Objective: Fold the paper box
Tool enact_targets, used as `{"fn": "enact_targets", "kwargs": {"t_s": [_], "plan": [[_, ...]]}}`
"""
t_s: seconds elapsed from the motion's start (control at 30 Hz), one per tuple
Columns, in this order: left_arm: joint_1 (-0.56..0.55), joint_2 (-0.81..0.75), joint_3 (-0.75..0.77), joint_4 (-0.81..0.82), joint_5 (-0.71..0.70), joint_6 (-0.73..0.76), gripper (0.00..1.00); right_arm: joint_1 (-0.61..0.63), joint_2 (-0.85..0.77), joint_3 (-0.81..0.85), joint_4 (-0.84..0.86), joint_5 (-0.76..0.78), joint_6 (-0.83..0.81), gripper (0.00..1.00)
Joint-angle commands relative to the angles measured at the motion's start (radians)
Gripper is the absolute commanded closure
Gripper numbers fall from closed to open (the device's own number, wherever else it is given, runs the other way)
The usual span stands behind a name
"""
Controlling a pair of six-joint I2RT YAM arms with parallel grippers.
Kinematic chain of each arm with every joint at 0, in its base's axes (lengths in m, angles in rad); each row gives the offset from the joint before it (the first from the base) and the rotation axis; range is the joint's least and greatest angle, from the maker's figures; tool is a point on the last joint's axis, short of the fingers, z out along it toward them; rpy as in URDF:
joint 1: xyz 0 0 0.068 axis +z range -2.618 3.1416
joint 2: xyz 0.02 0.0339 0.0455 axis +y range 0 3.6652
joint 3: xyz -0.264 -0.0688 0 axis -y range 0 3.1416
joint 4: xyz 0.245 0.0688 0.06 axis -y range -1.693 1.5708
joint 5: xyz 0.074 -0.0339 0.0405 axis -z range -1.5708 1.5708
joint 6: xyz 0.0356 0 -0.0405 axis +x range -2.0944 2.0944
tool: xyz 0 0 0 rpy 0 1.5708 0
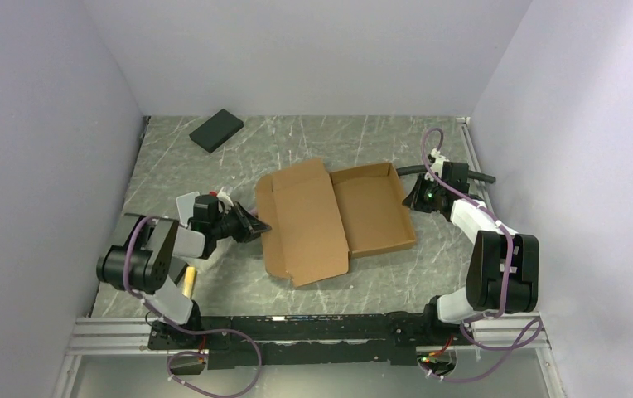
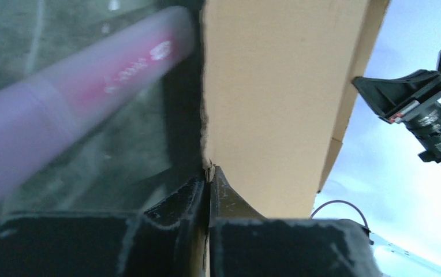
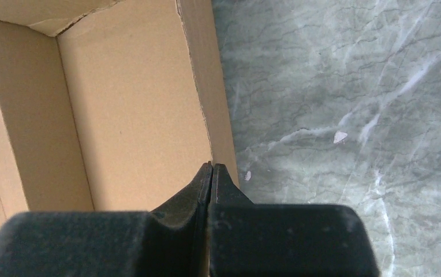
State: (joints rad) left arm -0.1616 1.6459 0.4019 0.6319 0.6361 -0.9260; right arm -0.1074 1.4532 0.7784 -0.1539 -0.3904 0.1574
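Brown paper box (image 1: pixel 330 220): left gripper (image 1: pixel 257 225), right gripper (image 1: pixel 413 197) clamp opposite edges.

I'm driving two arms of one build: the left arm (image 1: pixel 156 253) and right arm (image 1: pixel 495 249) have black rounded joint housings and pale grey link shells. Purple cables (image 1: pixel 424 143) loop along both and trail off the bases. A green light (image 1: pixel 431 196) glows at the right wrist. The left gripper (image 2: pixel 209 170) and right gripper (image 3: pixel 212 166) have matte black, scuffed, wedge-shaped fingers (image 3: pixel 178 202).
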Motion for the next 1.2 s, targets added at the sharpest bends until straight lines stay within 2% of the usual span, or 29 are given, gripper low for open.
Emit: {"fn": "enact_targets", "kwargs": {"t_s": [0.0,0.07,0.23,0.37,0.5,0.77,0.9,1.03,1.17], "plan": [[-0.001,-0.185,0.029,-0.149,-0.016,0.047,0.96,-0.003,0.002,0.007,0.019,-0.052,-0.003,1.0],[-0.001,-0.282,0.075,-0.271,-0.035,0.088,1.0,-0.003,-0.002,0.006,0.02,-0.088,-0.002,1.0],[-0.001,-0.441,0.222,-0.505,-0.042,0.169,1.0,-0.001,-0.025,-0.006,0.033,-0.183,0.019,1.0],[-0.002,-0.412,0.385,-0.682,-0.014,0.288,1.0,0.013,-0.04,-0.023,0.048,-0.315,0.045,1.0],[-0.002,-0.315,0.565,-0.838,0.004,0.43,1.0,0.077,-0.054,-0.038,0.045,-0.445,0.043,0.99],[-0.006,-0.122,0.925,-1.1,0.065,0.724,1.0,0.241,-0.133,-0.086,0.018,-0.521,-0.024,0.85],[-0.028,-0.096,1.011,-1.129,0.092,0.843,1.0,0.265,-0.161,-0.08,-0.03,-0.513,-0.105,0.72],[-0.091,-0.081,1.06,-1.177,0.066,1.01,1.0,0.265,-0.206,-0.03,-0.158,-0.462,-0.284,0.55],[-0.143,-0.075,1.092,-1.19,0.071,1.092,1.0,0.25,-0.238,0.039,-0.339,-0.465,-0.526,0.4]]}}
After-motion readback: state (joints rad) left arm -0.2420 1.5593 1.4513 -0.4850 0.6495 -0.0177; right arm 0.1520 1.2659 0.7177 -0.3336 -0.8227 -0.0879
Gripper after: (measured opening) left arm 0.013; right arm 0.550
